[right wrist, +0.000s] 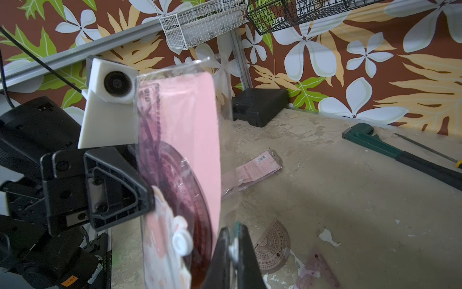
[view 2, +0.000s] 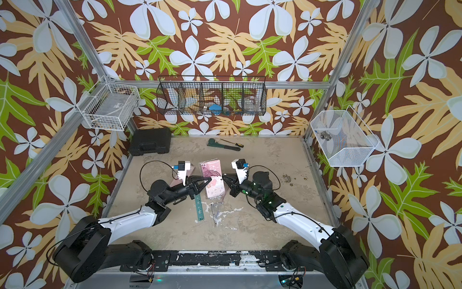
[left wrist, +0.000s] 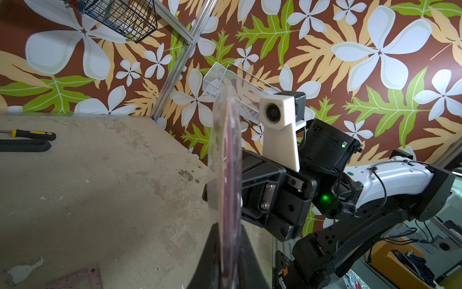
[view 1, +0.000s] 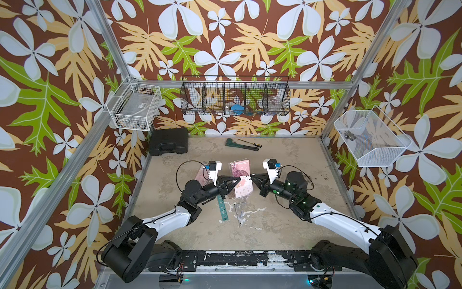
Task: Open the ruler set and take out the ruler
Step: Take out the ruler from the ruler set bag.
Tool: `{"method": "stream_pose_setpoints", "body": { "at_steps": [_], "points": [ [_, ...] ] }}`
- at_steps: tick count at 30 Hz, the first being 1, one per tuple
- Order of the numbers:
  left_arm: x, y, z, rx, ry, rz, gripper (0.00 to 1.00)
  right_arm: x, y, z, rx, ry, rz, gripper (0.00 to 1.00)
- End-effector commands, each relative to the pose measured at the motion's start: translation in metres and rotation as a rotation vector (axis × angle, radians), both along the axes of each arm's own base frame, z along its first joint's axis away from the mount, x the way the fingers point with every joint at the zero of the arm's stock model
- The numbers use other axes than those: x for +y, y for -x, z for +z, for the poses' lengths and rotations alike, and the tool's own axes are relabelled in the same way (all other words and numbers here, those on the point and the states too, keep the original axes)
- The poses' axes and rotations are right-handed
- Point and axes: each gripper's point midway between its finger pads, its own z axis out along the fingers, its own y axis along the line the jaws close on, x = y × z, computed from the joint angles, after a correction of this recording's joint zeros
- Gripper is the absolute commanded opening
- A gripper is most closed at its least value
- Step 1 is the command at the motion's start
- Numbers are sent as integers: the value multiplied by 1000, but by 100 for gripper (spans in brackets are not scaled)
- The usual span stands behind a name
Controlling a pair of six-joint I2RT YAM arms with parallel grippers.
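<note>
Three loose pieces nearest, flat on the counter [view 1: 287,162]: green ruler [view 1: 223,207], protractor [right wrist: 272,246], set square [right wrist: 317,270]. Just beyond, grips the pink ruler set [view 1: 240,167] over the counter from both sides, left fingers [view 1: 228,181] clenched on one long edge, right fingers [view 1: 256,179] clenched on the opposite edge. Farther back, shows a second pink packet [right wrist: 257,166], then a pipe wrench [view 1: 241,146] beside a screwdriver [view 1: 256,144], and a black case [view 1: 168,141] in the far left corner.
</note>
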Motion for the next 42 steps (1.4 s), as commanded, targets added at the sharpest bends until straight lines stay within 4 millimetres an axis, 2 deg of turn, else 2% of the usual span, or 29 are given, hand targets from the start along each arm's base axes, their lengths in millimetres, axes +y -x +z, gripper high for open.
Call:
{"method": "stream_pose_setpoints", "body": {
  "at_steps": [1,9,14,16,17,19,22,25,28,30,31,32,33,37,42],
  "points": [
    [1,1,4,-30,7,0,0,-9,-7,10,2,-34,-34,1],
    [-3,-4,-4,-7,-5,-2,0,-17,-10,6,58,-21,-62,0],
    [-5,-25,-27,42,-73,62,2,-23,-7,-9,156,43,-91,0],
    [-6,-36,-33,56,-87,94,18,-29,-4,-19,198,75,-113,0],
    [-9,-40,-36,60,-96,96,20,-34,-3,-25,219,89,-132,0],
    [-15,-48,-40,81,-100,87,31,-41,-1,-34,259,101,-161,0],
    [-22,-57,-51,124,-105,75,42,-52,0,-47,316,122,-217,0],
    [-23,-62,-64,167,-123,86,49,-61,-2,-57,354,143,-269,0],
    [-19,-65,-73,205,-157,120,59,-63,-4,-66,403,139,-293,0],
    [-15,-67,-77,226,-187,150,61,-60,-5,-72,434,123,-294,0],
    [-12,-67,-80,240,-211,170,66,-60,-5,-75,452,115,-297,0],
    [-10,-67,-83,252,-235,189,76,-59,-6,-78,466,105,-301,0],
    [-8,-67,-86,262,-261,210,79,-58,-7,-80,483,94,-307,0],
    [-9,-61,-99,312,-379,241,78,-55,-12,-88,537,50,-327,0],
    [-25,-53,-109,367,-423,184,78,-55,-17,-92,567,6,-353,0]
  ]
}}
